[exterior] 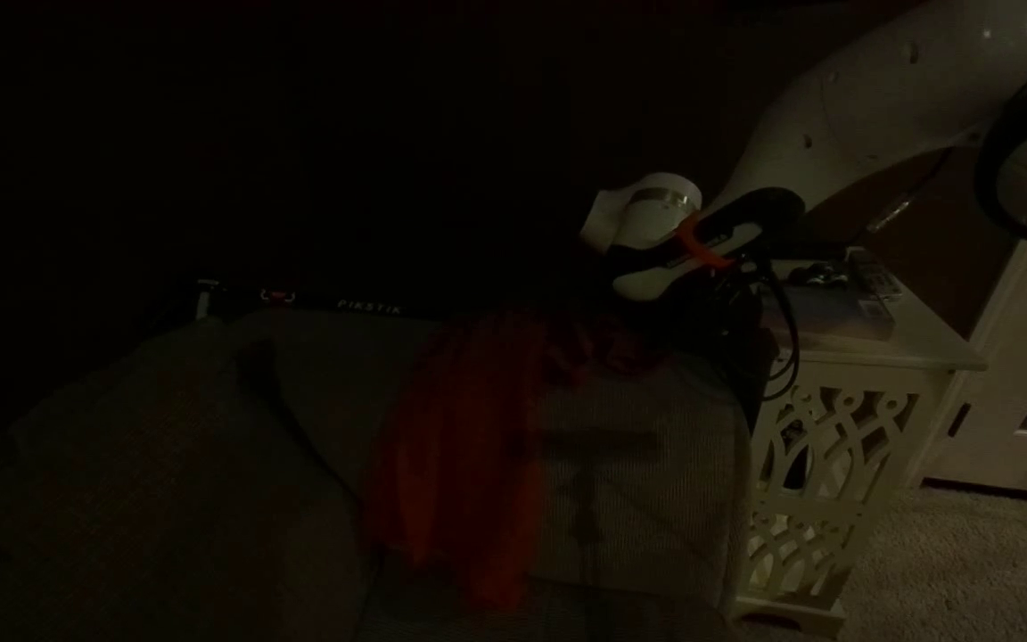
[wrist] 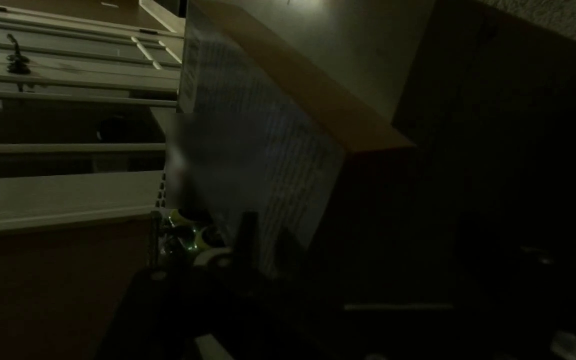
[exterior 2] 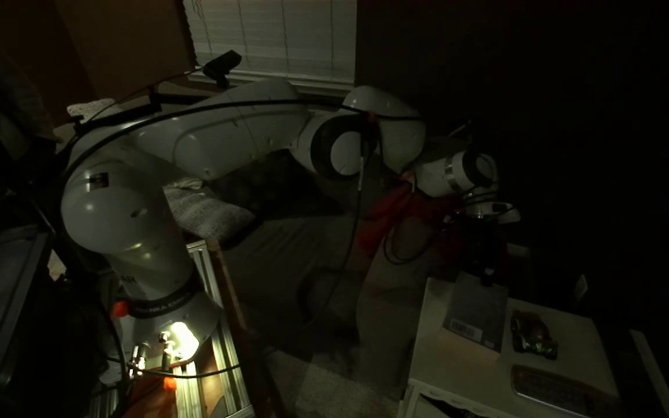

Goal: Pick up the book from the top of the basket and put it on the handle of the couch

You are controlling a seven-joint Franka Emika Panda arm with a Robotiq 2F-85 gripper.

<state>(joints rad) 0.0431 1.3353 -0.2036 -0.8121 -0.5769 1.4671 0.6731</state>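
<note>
The book [exterior 2: 474,310] lies flat on the white top of the basket [exterior 2: 462,377], near the couch side. In an exterior view the book [exterior: 834,312] and the lattice-sided basket [exterior: 843,428] stand right of the couch handle [exterior: 647,499]; the handle [exterior 2: 392,296] is dim elsewhere. In the wrist view the book [wrist: 298,135] shows a printed cover and an orange edge. My gripper [wrist: 363,230] is open at the book's near side. One finger is over the cover and casts a shadow there; the far finger is nearly lost in the dark. The gripper [exterior 2: 487,267] is dark outside too.
A red-orange cloth [exterior: 469,473] drapes over the couch handle. A small toy car [exterior 2: 533,335] and a flat keypad-like object [exterior 2: 561,392] lie on the basket top beside the book. A cable [exterior: 794,348] hangs in loops by the wrist. The scene is very dark.
</note>
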